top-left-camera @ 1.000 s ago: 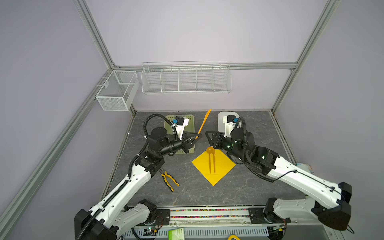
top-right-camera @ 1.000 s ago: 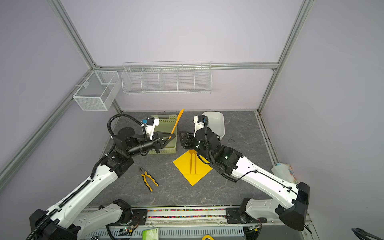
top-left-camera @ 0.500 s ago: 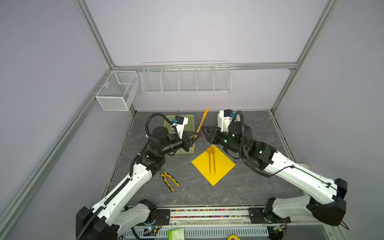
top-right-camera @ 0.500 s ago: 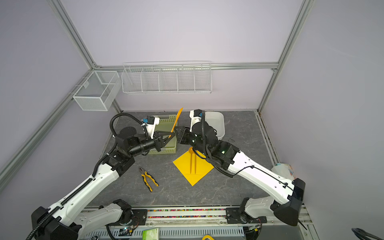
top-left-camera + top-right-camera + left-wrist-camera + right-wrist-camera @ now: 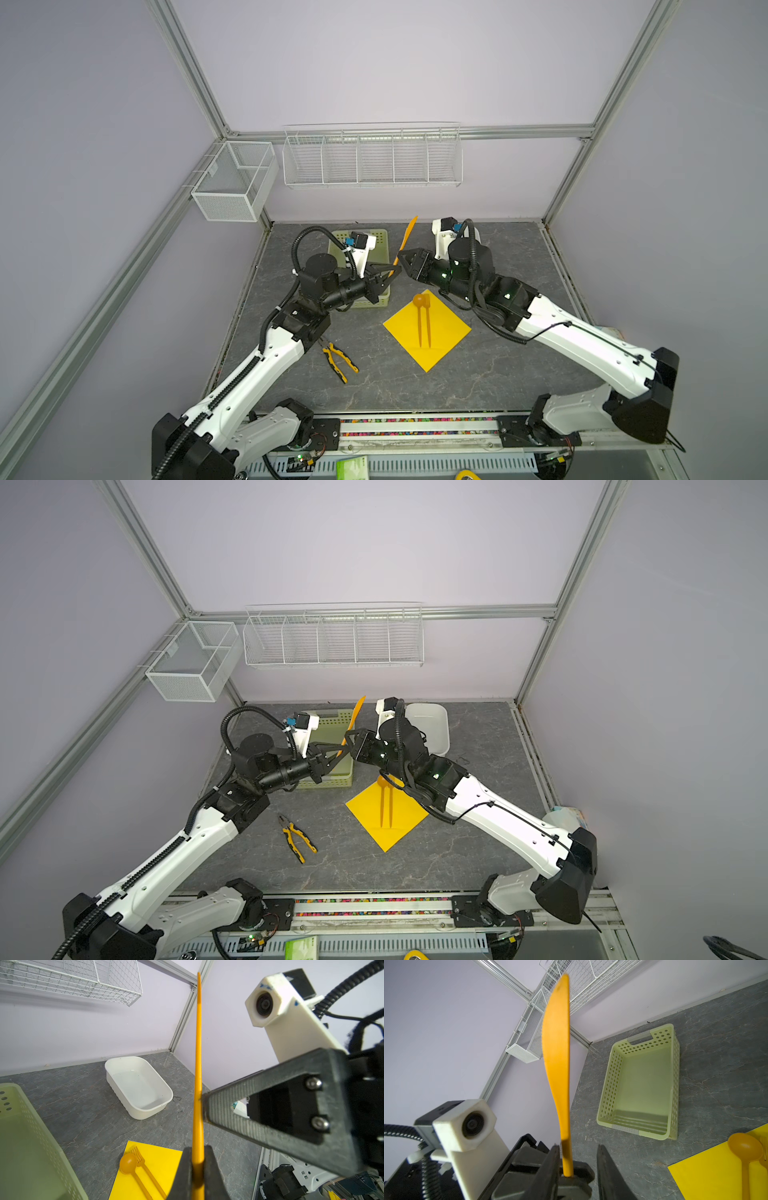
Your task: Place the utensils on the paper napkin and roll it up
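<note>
Right pincer [image 5: 578,1147] has neared the knife [image 5: 556,1043], spread around it, while left pincer [image 5: 197,1149] pinches its handle.

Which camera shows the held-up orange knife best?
The right wrist view: the knife faces it broadside, showing the whole blade. The left wrist view sees only its thin edge; in both top views the knife is small.
</note>
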`<action>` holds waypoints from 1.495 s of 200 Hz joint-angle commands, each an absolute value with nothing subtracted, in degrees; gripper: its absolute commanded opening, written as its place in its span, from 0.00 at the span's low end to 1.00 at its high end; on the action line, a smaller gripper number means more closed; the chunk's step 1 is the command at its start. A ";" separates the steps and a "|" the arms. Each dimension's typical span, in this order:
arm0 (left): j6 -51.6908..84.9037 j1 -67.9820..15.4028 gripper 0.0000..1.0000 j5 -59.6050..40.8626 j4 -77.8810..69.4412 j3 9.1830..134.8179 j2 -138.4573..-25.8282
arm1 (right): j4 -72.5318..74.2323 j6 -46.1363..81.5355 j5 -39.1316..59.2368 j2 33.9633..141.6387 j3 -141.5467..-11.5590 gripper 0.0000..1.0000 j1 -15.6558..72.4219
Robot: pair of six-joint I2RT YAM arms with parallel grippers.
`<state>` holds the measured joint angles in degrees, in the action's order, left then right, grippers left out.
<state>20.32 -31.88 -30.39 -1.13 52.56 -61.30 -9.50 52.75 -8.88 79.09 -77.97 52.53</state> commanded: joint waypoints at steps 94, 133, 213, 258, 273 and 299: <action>19.42 -31.64 0.00 -29.75 -0.40 53.01 -60.99 | -6.33 56.44 -6.34 80.67 -80.34 0.22 51.14; 19.56 -31.64 0.00 -29.53 0.00 53.31 -61.06 | -6.17 56.86 -5.63 80.93 -80.20 0.19 51.14; 19.43 -31.64 0.00 -29.48 0.13 53.27 -61.08 | -5.63 57.29 -5.35 80.90 -79.81 0.15 50.90; 19.56 -31.64 0.00 -29.97 0.00 53.23 -61.04 | -5.80 57.08 -5.50 80.37 -79.81 0.11 50.89; 19.63 -31.64 0.00 -29.71 0.00 53.05 -60.89 | -5.97 56.86 -5.74 80.28 -79.80 0.09 50.90; 19.64 -31.64 0.11 -29.46 -0.01 52.93 -60.67 | -6.81 56.01 -6.28 80.12 -79.89 0.08 50.90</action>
<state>19.92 -31.86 -29.78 -0.30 52.56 -61.30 -7.51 54.94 -5.96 80.55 -78.87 51.24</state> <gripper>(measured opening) 0.081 0.095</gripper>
